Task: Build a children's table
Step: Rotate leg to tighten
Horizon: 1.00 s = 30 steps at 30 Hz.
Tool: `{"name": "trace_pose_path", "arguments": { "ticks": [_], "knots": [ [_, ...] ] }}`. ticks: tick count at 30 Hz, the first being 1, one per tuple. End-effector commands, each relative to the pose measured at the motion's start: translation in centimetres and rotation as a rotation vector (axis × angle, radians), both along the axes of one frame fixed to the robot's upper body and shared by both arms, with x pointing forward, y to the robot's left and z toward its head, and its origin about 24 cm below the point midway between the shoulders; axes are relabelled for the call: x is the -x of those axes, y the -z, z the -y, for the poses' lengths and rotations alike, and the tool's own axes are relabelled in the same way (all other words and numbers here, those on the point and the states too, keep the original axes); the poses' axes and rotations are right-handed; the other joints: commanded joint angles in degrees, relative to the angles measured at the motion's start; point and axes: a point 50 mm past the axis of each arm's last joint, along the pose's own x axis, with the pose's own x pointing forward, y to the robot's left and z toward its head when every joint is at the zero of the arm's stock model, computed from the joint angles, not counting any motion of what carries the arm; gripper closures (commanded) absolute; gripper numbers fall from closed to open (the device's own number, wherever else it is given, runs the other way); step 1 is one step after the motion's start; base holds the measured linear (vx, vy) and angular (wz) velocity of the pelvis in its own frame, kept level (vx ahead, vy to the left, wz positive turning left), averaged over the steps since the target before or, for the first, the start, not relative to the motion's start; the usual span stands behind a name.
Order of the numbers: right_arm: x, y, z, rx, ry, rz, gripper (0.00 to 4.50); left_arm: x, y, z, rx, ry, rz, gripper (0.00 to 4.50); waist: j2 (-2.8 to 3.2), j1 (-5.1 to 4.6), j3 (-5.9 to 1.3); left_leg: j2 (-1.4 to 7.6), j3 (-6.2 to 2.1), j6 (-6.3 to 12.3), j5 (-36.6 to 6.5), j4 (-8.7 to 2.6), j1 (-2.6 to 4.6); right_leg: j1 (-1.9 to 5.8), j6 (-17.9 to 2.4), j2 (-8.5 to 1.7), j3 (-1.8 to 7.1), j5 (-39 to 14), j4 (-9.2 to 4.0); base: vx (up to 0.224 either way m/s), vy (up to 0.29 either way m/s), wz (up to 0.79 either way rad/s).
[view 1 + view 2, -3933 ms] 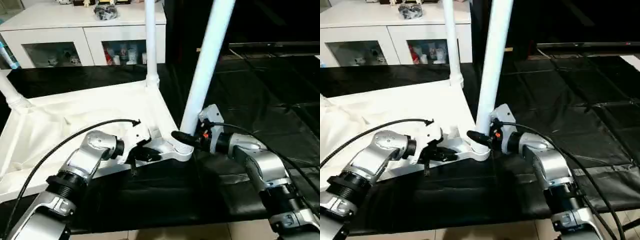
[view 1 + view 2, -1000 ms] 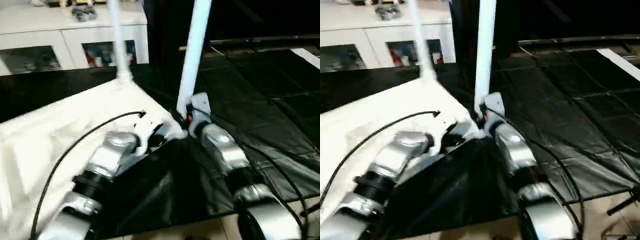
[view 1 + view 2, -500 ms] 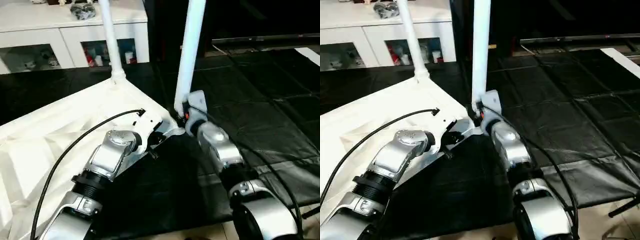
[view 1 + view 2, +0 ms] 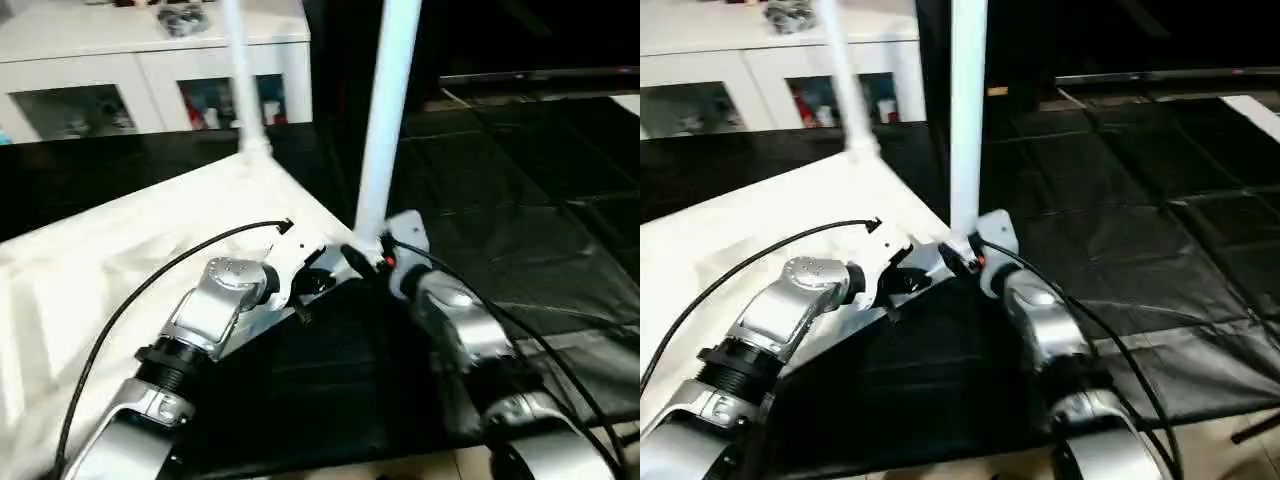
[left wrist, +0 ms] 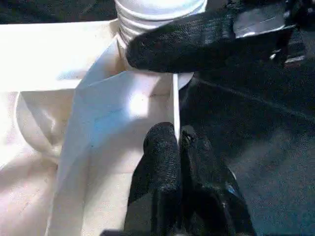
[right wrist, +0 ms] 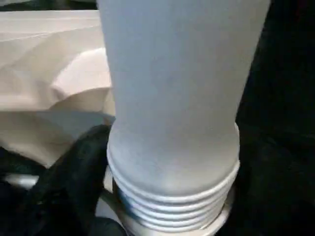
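The children's table lies upside down, its white top [image 4: 120, 260] showing the ribbed underside. One white leg [image 4: 240, 80] stands upright in the far corner socket. A second leg [image 4: 388, 120] stands in the near right corner, its threaded base [image 6: 172, 196] at the socket. My left gripper [image 5: 176, 142] is shut on the top's thin rim wall just beside that corner. My right gripper [image 4: 368, 255] is open, its jaws standing either side of the leg's base; one black finger [image 5: 197, 42] lies across the threads.
A white cabinet with glass doors [image 4: 150, 90] stands behind the table top. Black sheeting [image 4: 520, 200] covers the surface to the right and front. A black cable [image 4: 180, 265] arcs over my left forearm. Pale floor [image 4: 1240, 450] shows at the near right.
The whole view has shifted with the head. My right gripper's fingers have spread away from the near leg's base. The left gripper keeps its hold on the rim.
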Motion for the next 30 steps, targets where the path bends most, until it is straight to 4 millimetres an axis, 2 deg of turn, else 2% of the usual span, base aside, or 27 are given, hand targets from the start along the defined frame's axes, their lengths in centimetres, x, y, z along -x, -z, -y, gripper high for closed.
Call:
{"name": "trace_pose_path", "arguments": {
  "ticks": [1,4,5,8,10,12,14,18,21,24,27,30],
  "knots": [
    [1.1,1.0,1.2,0.005,-0.058,-0.075,0.11,-0.6,-1.4,-0.8,-0.028,0.054,0.076,4.5,0.16,0.14,-3.78,0.86,0.11,4.29,-12.66,-3.35,-0.08,3.57,-13.09,-2.55,2.61,-12.01,-3.68,0.0,0.0,0.0],
    [1.4,0.0,2.2,-0.028,-0.126,-0.046,0.01,-0.4,-1.2,-1.1,-0.039,0.104,0.059,4.5,0.19,0.28,-3.88,0.94,0.12,4.7,-11.31,-3.17,-0.28,3.69,-13.9,-2.61,2.62,-9.24,-3.24,0.0,0.0,0.0],
    [1.6,-0.4,2.7,-0.025,-0.162,-0.021,0.01,-0.3,-1.1,-1.3,-0.046,0.134,0.049,4.5,-0.07,0.22,-3.91,0.83,0.17,4.87,-10.95,-3.1,-0.38,3.71,-14.14,-2.59,2.54,-9.11,-3.3,0.0,0.0,0.0],
    [1.8,-0.8,3.3,-0.016,-0.196,-0.009,0.01,-0.3,-1.0,-1.5,-0.058,0.167,0.045,4.5,0.09,0.18,-3.86,0.84,0.15,4.71,-10.59,-3.05,-0.42,3.74,-14.12,-2.72,2.51,-10.41,-3.27,0.0,0.0,0.0],
    [2.3,-1.3,4.3,0.008,-0.269,-0.009,0.01,-0.2,-0.9,-1.9,-0.074,0.233,0.039,4.5,0.08,0.52,-4.02,0.74,0.21,5.51,-9.76,-2.82,-0.32,3.83,-13.74,-2.56,2.51,-9.98,-3.34,0.0,0.0,0.0],
    [2.8,-1.7,4.7,0.014,-0.336,-0.021,0.01,-0.1,-0.7,-2.1,-0.083,0.27,0.022,4.5,0.15,0.93,-4.09,0.88,0.2,6.2,-8.53,-2.69,-0.34,3.9,-14.19,-2.49,2.51,-7.66,-2.96,0.0,0.0,0.0],
    [3.0,-1.9,4.7,0.017,-0.359,-0.026,0.01,-0.1,-0.7,-2.2,-0.089,0.286,0.02,4.5,-0.01,1.13,-4.1,0.87,0.25,6.38,-8.22,-2.63,-0.43,3.9,-14.66,-2.52,2.44,-7.22,-2.83,0.0,0.0,0.0],
    [3.3,-2.1,4.9,0.031,-0.421,-0.041,0.01,0.3,-0.5,-2.2,-0.094,0.349,0.002,4.5,0.04,1.64,-4.04,1.11,0.25,5.44,-9.74,-2.75,-0.15,3.67,-14.22,-2.7,2.47,-10.66,-3.11,0.0,0.0,0.0],
    [3.4,-2.6,5.4,0.049,-0.48,-0.056,0.01,1.0,-0.1,-2.2,-0.104,0.443,-0.019,4.5,-0.29,1.87,-4.16,1.19,0.23,5.45,-9.31,-2.69,-0.15,3.69,-14.48,-2.67,2.53,-9.43,-2.84,0.0,0.0,0.0],
    [3.5,-2.9,5.4,0.055,-0.521,-0.072,0.01,1.3,0.0,-2.2,-0.111,0.481,-0.029,4.5,-0.23,2.37,-4.22,1.16,0.32,5.88,-8.3,-2.52,-0.22,3.71,-14.69,-2.69,2.59,-8.47,-2.66,0.0,0.0,0.0],
    [3.8,-3.0,5.0,0.084,-0.613,-0.091,0.01,1.6,0.2,-2.1,-0.129,0.522,-0.031,4.5,-0.42,2.94,-4.24,1.23,0.32,5.86,-8.31,-2.49,-0.18,3.66,-14.34,-2.82,2.57,-9.4,-2.64,0.0,0.0,0.0],
    [4.1,-3.0,4.7,0.102,-0.673,-0.106,0.01,1.8,0.3,-2.1,-0.14,0.55,-0.034,4.5,-0.47,3.07,-4.25,1.3,0.28,5.75,-8.32,-2.47,-0.18,3.61,-14.15,-2.83,2.61,-9.45,-2.52,0.0,0.0,0.0]
  ]
}}
